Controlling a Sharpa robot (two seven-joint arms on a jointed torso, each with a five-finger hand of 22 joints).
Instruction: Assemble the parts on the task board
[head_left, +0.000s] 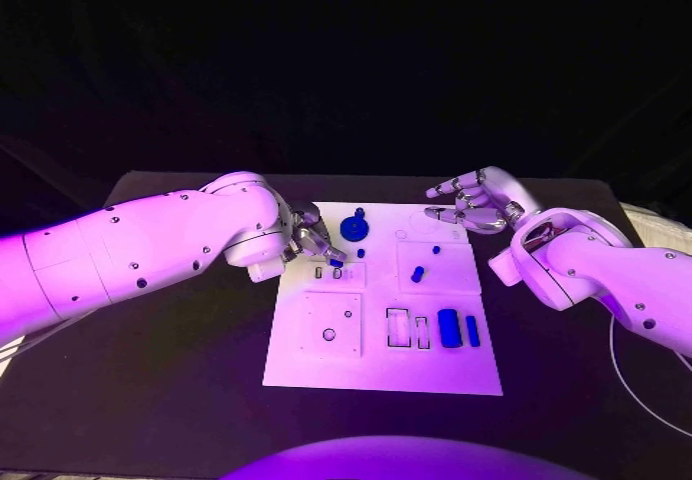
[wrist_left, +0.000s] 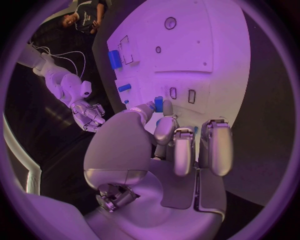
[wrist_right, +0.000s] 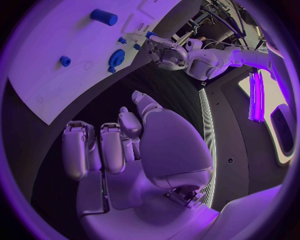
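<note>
Item: small blue part (wrist_left: 159, 104), pinched between the fingertips (wrist_left: 145, 109) of the left hand (head_left: 312, 243), at the left edge of the task board (head_left: 382, 365), just beside the pair of small rectangular slots (wrist_left: 182, 94) near that edge. Orientation: in the left wrist view the part reads as a short block whose long axis runs roughly square to the board face, free end toward the board; whether it touches the board cannot be told. The other fingers of the left hand are loosely curled behind the pinch. Right hand (head_left: 476, 200): off the far right corner of the task board, holding nothing, fingers half curled and apart. Other stock on the board: blue gear (head_left: 356, 228) at the far edge toward the middle; a short blue peg (head_left: 417, 273) near the board's centre; two upright-lying blue bars (head_left: 459, 328) by the outlined recesses toward the near right. Risk, as judged: the hold is a shallow fingertip pinch, so a small tilt of the part against a slot rim could jam it or twist it out of the fingers; if the long axis is not squared to the slot, pressing down may skid the part across the white surface or nudge the board itself. The left hand is just beyond the slots, which are plainly seen from above.
</note>
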